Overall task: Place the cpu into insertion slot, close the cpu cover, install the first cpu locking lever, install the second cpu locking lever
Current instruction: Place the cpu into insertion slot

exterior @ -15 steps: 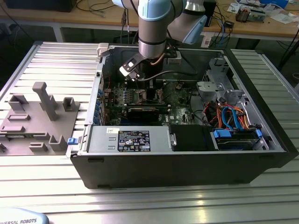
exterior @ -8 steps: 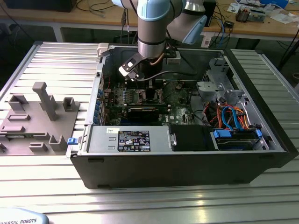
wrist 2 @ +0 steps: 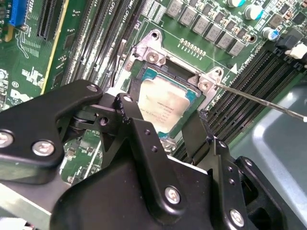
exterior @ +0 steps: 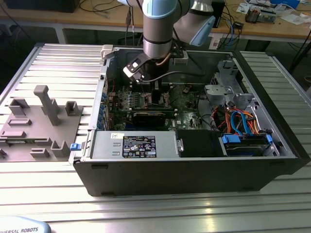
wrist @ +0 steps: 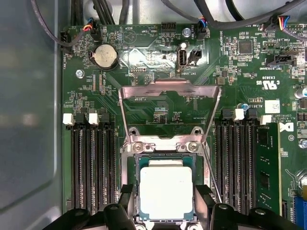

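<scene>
Two black fingers [wrist 2: 125, 106] of the gripper [exterior: 156, 96] stand parted, one at each of two opposite sides of the cpu [wrist: 165, 189]. They are close beside its edges, with a sliver of dark socket showing between fingertip and chip in the first wrist view, and they clamp nothing. The cpu lies flat inside the insertion slot [wrist: 163, 147], silvery-grey top upward, its green border square with the socket's frame. The cpu cover [wrist: 168, 90] stands raised open, hinged along the edge of the slot away from the fingers, and the green circuit board [wrist: 158, 67] shows through its square window. One thin locking lever [wrist 2: 259, 100] starts at a corner of the slot and slants out across the long black memory slots [wrist: 93, 163] in the second wrist view. Such slots flank the socket on both sides, and a round coin battery [wrist: 104, 56] sits on the board beyond the cover. In the exterior view the arm [exterior: 158, 29] reaches down into an open computer case [exterior: 194, 167] lying on a slatted metal table [exterior: 53, 194], the gripper low over the board. A labelled grey power supply [exterior: 138, 145] sits along the case's near edge. Blue and orange cables [exterior: 240, 120] lie toward the exterior view's right, and a grey fixture [exterior: 36, 126] with upright posts rests on the table at the exterior view's left, near the case.
</scene>
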Available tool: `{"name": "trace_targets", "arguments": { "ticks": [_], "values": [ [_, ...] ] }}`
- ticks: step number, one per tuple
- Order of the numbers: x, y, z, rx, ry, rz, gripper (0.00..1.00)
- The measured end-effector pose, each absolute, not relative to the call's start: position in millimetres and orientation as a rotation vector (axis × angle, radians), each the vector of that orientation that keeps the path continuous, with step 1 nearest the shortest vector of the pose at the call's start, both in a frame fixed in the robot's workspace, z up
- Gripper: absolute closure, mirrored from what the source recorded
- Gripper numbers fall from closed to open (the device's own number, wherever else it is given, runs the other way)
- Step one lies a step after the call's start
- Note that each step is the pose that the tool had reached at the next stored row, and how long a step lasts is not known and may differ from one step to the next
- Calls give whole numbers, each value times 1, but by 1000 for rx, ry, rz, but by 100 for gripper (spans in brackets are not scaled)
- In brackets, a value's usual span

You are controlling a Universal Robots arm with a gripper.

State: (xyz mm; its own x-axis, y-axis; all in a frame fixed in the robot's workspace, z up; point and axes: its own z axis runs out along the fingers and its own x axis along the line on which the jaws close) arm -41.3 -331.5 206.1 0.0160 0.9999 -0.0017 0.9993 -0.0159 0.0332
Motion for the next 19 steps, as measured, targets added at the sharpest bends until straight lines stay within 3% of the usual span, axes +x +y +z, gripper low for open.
{"name": "trace_targets", "arguments": {
  "ticks": [5,7,8,9,10,12,15,19],
  "values": [
    [-39,-332,211,2216,2194,33,38],
    [-37,-332,211,2201,2214,27,53],
    [-36,-332,211,2195,2221,25,53],
    [-36,-332,211,2191,2227,25,65],
    [-36,-332,211,2185,2232,24,71],
    [-36,-331,211,2174,2245,21,71],
    [-35,-332,210,2146,2273,7,89],
    [-31,-331,207,2121,2310,-15,89]
  ]
}}
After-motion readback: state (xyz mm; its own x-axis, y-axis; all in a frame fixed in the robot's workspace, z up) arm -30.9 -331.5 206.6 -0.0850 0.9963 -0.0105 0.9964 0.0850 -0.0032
